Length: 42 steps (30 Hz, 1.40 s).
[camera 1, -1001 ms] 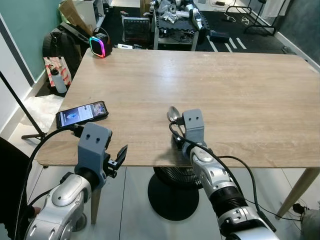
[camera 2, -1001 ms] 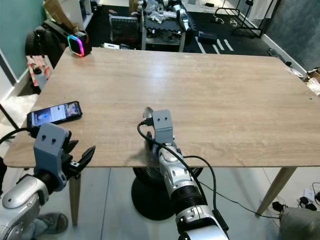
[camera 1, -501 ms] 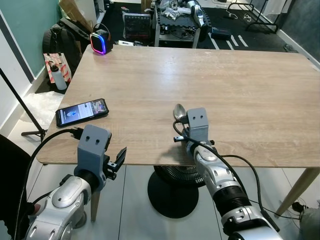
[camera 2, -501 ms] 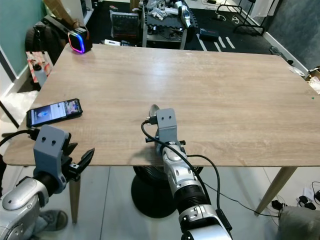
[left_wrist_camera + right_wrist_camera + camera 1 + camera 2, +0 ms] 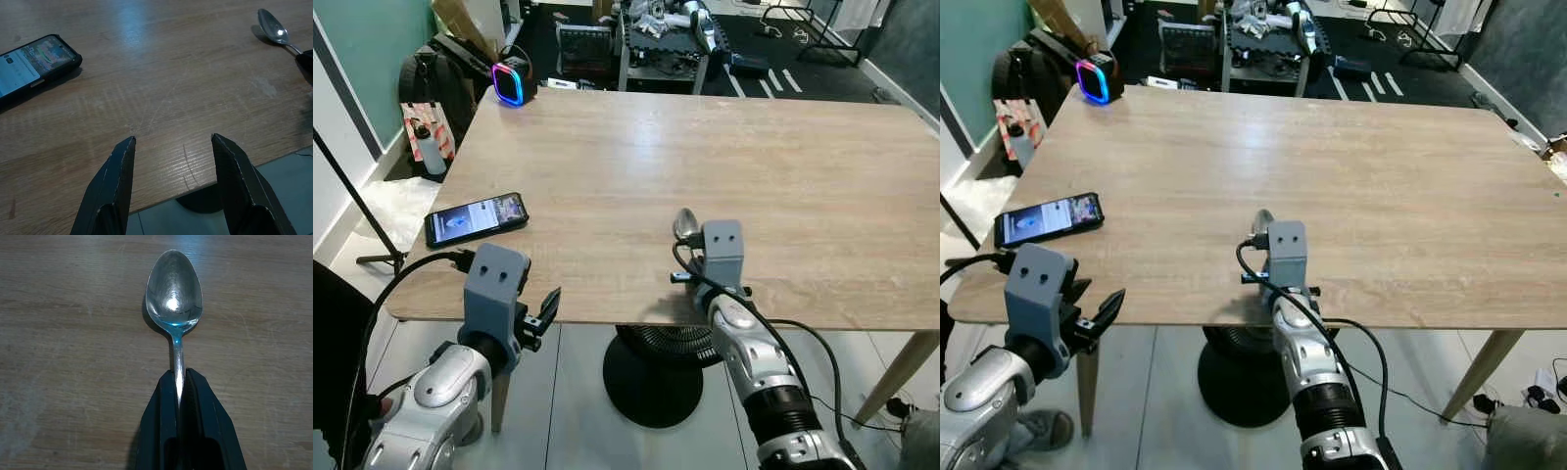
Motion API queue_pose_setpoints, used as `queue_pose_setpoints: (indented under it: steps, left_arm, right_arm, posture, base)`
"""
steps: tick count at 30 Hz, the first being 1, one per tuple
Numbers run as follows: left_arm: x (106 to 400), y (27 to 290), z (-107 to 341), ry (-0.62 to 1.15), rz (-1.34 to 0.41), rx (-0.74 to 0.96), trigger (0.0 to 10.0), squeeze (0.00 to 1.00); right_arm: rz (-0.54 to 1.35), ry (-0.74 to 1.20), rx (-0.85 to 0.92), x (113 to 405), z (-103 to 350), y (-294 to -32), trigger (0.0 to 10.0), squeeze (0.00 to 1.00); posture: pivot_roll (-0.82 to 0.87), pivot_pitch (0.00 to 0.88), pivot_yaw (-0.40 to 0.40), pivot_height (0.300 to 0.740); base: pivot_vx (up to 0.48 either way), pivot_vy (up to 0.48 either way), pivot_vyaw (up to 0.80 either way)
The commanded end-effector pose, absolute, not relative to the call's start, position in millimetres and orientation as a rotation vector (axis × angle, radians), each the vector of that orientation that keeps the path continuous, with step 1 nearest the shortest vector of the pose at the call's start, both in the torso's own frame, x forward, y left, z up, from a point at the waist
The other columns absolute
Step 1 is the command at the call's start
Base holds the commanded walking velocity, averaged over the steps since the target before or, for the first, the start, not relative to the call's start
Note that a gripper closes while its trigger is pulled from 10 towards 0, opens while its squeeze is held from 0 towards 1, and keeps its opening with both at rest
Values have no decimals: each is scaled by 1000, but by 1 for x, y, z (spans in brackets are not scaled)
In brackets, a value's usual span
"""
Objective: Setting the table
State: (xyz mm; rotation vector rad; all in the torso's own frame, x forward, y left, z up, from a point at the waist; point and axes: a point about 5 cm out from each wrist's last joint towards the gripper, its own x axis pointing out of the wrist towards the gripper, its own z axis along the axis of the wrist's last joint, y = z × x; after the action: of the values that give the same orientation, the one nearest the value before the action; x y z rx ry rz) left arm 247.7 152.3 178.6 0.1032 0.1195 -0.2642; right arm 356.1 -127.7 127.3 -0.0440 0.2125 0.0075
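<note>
Head camera, left eye view: the wooden table (image 5: 783,147) carries a smartphone (image 5: 476,218) near its left edge and an illuminated speaker (image 5: 510,81) at the far-left corner. The right gripper (image 5: 697,242) is positioned over the near edge, roughly at mid-width, with a metal spoon (image 5: 685,225) projecting from it toward the table centre. The left gripper (image 5: 541,311) is held above the near edge, near the left corner, well apart from the spoon.

Right eye view: same layout. No plates, glasses or other cutlery are on the surface.

Left wrist view: the two black fingers (image 5: 111,186) stand apart with nothing between them. The near edge of the table passes beneath them, with the phone and the spoon bowl farther on.

Right wrist view: the fingers (image 5: 161,431) are pressed together on the spoon handle. The bowl faces up, close over the wood; whether it touches cannot be determined.

Task status: judged early. One spoon is being positioned and is not yet released. All remaining place-setting items are still to be brought.
</note>
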Motion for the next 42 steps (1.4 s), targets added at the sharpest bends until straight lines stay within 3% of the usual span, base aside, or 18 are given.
queue_pose_setpoints:
  steps: [1,19,21,22,23,30,32,33,42]
  left_arm:
    - [246,152,177,133,-268,107,10000,0]
    - [250,150,176,130,-277,105,10000,0]
    - [251,149,176,128,-279,106,10000,0]
    - [251,149,176,128,-279,106,10000,0]
    - [252,149,176,127,-279,107,10000,0]
    - [253,149,176,125,-279,107,10000,0]
    - [253,149,176,125,-278,106,10000,0]
    - [253,149,176,125,-279,106,10000,0]
    - [260,147,179,109,-293,103,10000,0]
  right_arm:
    - [-12,370,-38,343,93,-139,10000,0]
    - [21,341,-68,336,101,-143,10000,0]
    - [21,342,-61,335,101,-142,10000,47]
    - [21,342,-59,335,101,-142,10000,682]
    - [21,341,-56,335,101,-142,10000,1000]
    - [13,319,-31,334,110,-143,10000,1000]
    - [16,307,-21,333,115,-143,10000,945]
    - [22,300,-7,332,119,-143,10000,0]
    - [209,106,336,315,181,-131,10000,0]
  posture:
    - [193,143,30,740]
    - [178,119,33,740]
    - [177,116,33,740]
    - [177,114,33,740]
    - [177,114,33,740]
    - [175,107,31,740]
    - [174,106,31,740]
    - [173,105,31,740]
    - [151,82,46,740]
  base:
    - [0,0,0]
    - [0,0,0]
    - [0,0,0]
    - [0,0,0]
    - [0,0,0]
    - [0,0,0]
    - [0,0,0]
    - [0,0,0]
    - [0,0,0]
